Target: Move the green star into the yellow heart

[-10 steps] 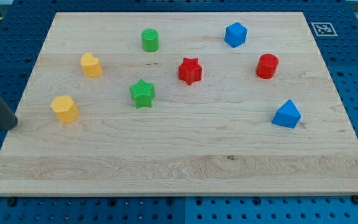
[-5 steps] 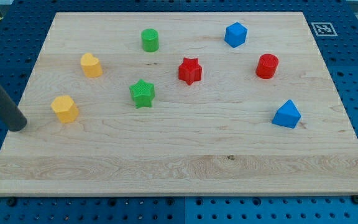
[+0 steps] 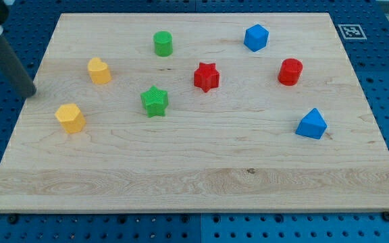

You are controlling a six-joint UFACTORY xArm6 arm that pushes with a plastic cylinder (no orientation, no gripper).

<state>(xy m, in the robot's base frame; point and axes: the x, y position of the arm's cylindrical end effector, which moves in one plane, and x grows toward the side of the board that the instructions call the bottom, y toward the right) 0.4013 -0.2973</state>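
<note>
The green star lies left of the board's middle. Two yellow blocks lie to its left: one that looks like the yellow heart up and to the left, and a yellow angular block lower left. My tip rests at the board's left edge, left of both yellow blocks and far left of the green star, touching no block. The dark rod slants up to the view's top left corner.
A green cylinder stands above the star. A red star lies to the star's right. A blue cube, a red cylinder and a blue triangular block are on the right half of the wooden board.
My tip has moved along the board's left edge toward the view's top and slightly right. No block has moved.
</note>
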